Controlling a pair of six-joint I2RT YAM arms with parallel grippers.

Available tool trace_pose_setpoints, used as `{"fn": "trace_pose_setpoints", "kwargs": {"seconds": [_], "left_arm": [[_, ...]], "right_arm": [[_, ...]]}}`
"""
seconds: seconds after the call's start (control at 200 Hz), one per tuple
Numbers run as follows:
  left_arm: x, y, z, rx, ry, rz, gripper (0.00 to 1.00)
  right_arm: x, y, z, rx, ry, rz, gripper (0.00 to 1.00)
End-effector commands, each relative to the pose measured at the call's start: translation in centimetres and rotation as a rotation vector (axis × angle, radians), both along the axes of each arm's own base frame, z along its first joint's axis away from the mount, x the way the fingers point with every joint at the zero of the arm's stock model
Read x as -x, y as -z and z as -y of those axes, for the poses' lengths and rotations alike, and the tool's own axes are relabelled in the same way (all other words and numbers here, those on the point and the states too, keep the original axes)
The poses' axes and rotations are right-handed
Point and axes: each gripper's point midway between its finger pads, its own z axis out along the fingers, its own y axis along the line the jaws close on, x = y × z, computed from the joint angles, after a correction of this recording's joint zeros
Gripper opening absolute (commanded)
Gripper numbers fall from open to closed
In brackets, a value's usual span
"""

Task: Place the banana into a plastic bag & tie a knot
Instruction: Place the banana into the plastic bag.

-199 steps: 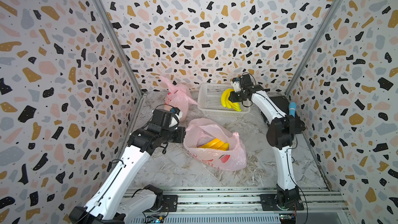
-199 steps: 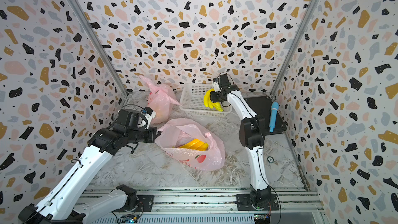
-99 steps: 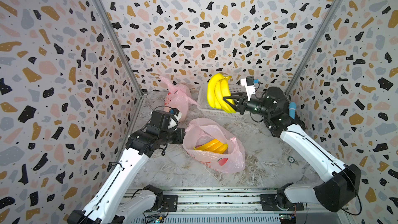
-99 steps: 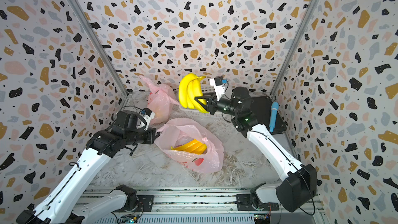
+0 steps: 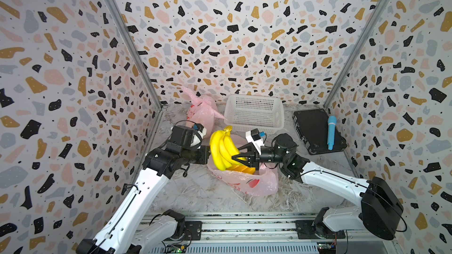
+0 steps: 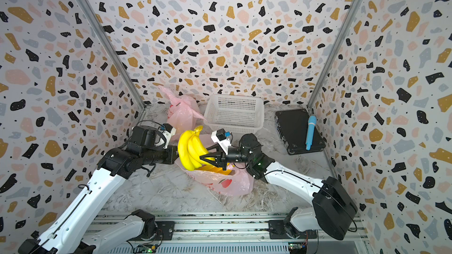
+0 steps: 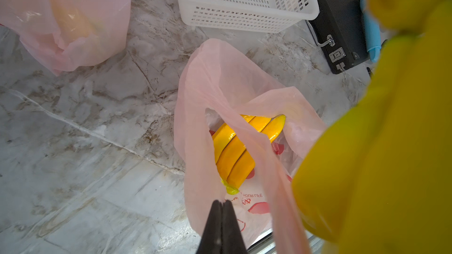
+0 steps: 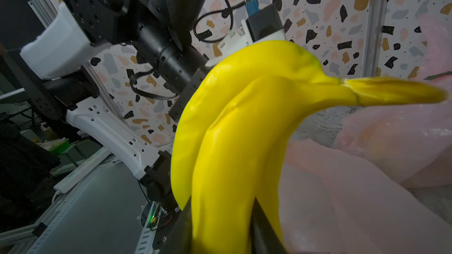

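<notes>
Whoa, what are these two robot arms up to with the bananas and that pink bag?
They are bagging bananas. The right claw grips a bright yellow banana bunch and holds it in the air over the open pink bag on the table. The left claw is shut on the bag's rim, lifting its mouth open. A darker bunch lies inside. The held bunch is not in yet, and no knot is tied.

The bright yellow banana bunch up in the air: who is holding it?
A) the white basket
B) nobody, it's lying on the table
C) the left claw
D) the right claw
D: the right claw is shut on the banana bunch above the open pink plastic bag, whose rim the left claw pinches.
</notes>
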Motion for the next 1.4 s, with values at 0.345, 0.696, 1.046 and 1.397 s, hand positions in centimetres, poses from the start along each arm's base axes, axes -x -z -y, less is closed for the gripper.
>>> {"fn": "trace_pose_setpoints", "kwargs": {"seconds": [0.345, 0.696, 1.046, 1.397], "left_arm": [[0.9, -2.5, 0.7, 0.049, 0.055, 0.028, 0.00], [0.5, -3.1, 1.0, 0.045, 0.070, 0.017, 0.00], [0.2, -3.9, 1.1, 0.040, 0.076, 0.022, 0.00], [-0.1, -4.5, 0.6, 0.018, 0.058, 0.051, 0.00]], "right_arm": [[-3.1, 3.2, 3.7, 0.088, 0.333, 0.278, 0.00], [-0.8, 6.0, 3.8, 0.288, 0.397, 0.543, 0.00], [1.1, 9.1, 2.3, 0.507, 0.426, 0.808, 0.00], [2.1, 10.4, 2.3, 0.663, 0.348, 0.607, 0.64]]}}
